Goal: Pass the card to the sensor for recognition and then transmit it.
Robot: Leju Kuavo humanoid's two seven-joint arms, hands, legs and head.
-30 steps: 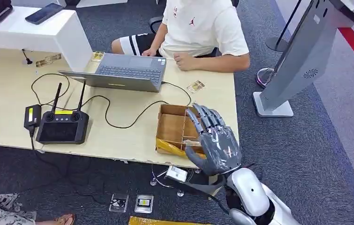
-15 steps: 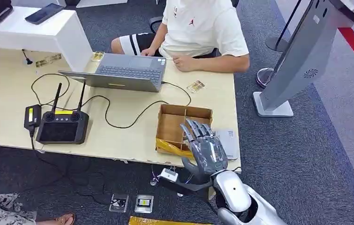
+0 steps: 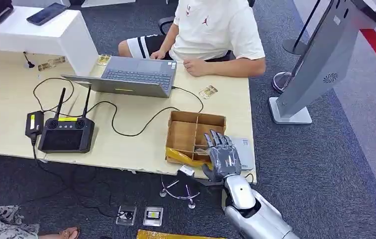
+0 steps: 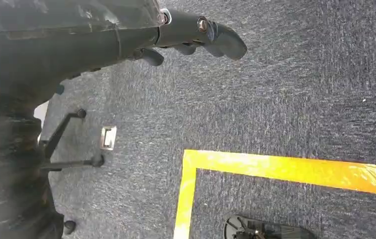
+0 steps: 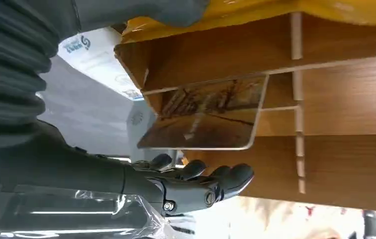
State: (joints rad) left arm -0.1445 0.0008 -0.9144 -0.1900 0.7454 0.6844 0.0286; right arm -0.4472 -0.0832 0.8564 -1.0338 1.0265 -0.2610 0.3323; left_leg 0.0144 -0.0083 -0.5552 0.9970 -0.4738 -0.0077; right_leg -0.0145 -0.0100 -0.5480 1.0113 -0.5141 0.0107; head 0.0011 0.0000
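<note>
A wooden divided box (image 3: 196,116) stands near the table's front right corner. In the right wrist view a shiny brown card (image 5: 207,115) leans upright in one compartment of the box (image 5: 345,89). My right hand (image 3: 221,156) hovers over the box's near right corner with its fingers (image 5: 211,181) straight and spread, beside the card and not touching it. A flat grey reader (image 3: 245,149) lies just right of the box. My left hand (image 4: 196,32) hangs over the carpet and holds nothing.
A person (image 3: 216,32) sits at the far side behind a laptop (image 3: 131,74). A black controller (image 3: 66,134) and cables lie at the left. Loose cards (image 3: 207,91) lie on the table. A grey kiosk (image 3: 320,64) stands at the right.
My right hand has come down and drawn back toward me, from above the right side of the box to its near right corner. The person's forearm shifted slightly.
</note>
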